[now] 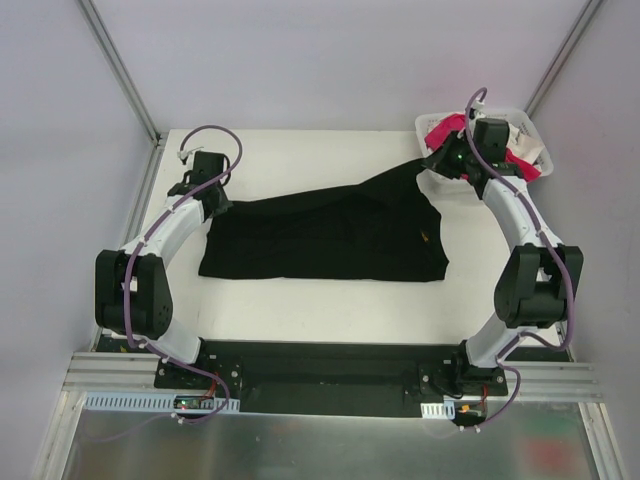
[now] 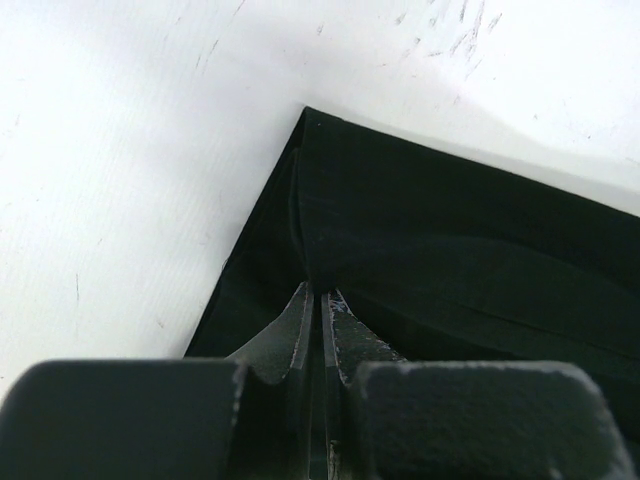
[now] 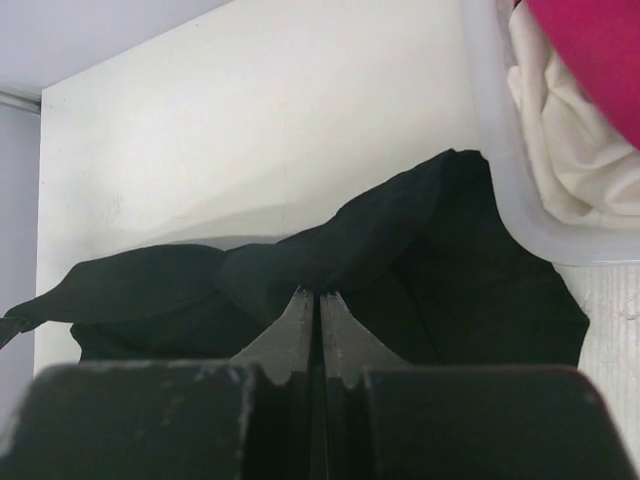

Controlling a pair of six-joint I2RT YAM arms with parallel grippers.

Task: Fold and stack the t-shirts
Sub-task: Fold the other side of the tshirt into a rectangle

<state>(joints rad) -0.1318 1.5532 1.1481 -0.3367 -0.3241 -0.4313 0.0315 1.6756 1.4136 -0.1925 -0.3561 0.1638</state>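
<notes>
The black t-shirt (image 1: 330,240) lies spread across the middle of the table (image 1: 300,300), and both claws are pinched shut on its far edge. The left claw (image 2: 320,290) nips the cloth just inside the upper-left corner. The right claw (image 3: 320,292) grips a bunched fold at the upper right, where the cloth rises off the table towards the basket (image 1: 428,124).

This looks like the laying-out step, with the shirt pulled flat before any fold is made. The right side is rumpled and lifted while the left lies smooth. The next move probably calls for drawing the right-hand hold away from the basket and lowering it, so that the far edge runs straight and flat.

The basket sits in the upper right of the overhead view, holding the pink t-shirt (image 1: 445,128) and the white t-shirt (image 1: 522,135). Its rim is just beside the right claw, so the black cloth could catch on it.
</notes>
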